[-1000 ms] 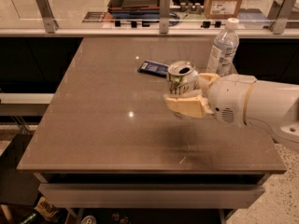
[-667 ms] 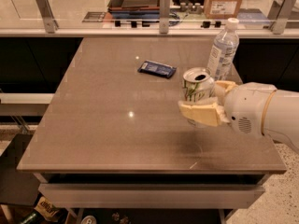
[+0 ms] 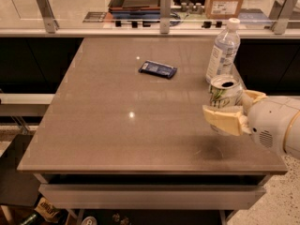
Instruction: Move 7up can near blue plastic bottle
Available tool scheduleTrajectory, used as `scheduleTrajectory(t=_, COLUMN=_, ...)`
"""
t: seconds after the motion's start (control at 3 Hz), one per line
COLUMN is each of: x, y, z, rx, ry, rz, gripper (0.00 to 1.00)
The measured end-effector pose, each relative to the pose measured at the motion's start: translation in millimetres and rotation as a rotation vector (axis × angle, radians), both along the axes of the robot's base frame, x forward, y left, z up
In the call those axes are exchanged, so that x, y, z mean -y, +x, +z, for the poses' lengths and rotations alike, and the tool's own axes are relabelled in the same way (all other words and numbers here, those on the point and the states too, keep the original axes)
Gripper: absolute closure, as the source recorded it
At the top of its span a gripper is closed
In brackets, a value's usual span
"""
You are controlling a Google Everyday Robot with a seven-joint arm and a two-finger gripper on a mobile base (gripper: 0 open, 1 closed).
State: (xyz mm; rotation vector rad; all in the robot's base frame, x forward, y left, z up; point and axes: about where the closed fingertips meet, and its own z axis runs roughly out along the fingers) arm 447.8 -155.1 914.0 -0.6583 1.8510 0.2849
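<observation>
My gripper [image 3: 233, 110] reaches in from the right edge and is shut on the 7up can [image 3: 224, 92], a white can with green markings and an open silver top. One cream finger [image 3: 224, 121] lies in front of the can and the other shows behind it. The can is upright over the right side of the table. The blue plastic bottle [image 3: 223, 50], clear with a white cap and a white-and-blue label, stands just behind the can near the table's right edge.
A flat dark blue packet [image 3: 158, 69] lies on the brown table [image 3: 117, 125] left of the bottle. A glass rail with metal posts [image 3: 165, 6] runs along the far edge. A cardboard box [image 3: 223, 0] stands beyond it.
My gripper has carried the can to the right, from the table's middle near the packet to a spot just in front of the bottle.
</observation>
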Motion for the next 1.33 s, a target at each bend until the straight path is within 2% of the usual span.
scheduleTrajectory(t=0.33, x=18.6, y=1.5, z=-0.3, rx=0.024, ry=0.012, rz=-0.091, gripper=1.0)
scheduleTrajectory(t=0.67, x=30.8, y=7.5, z=14.9, rx=0.086, ry=0.073, rz=-0.172, gripper=1.0)
scheduleTrajectory(t=1.0, x=30.1, y=7.4, z=14.4, rx=0.085, ry=0.069, rz=-0.169, gripper=1.0)
scheduleTrajectory(t=1.33, x=37.3, y=22.9, z=15.0, rx=0.091, ry=0.077, rz=-0.217, gripper=1.0)
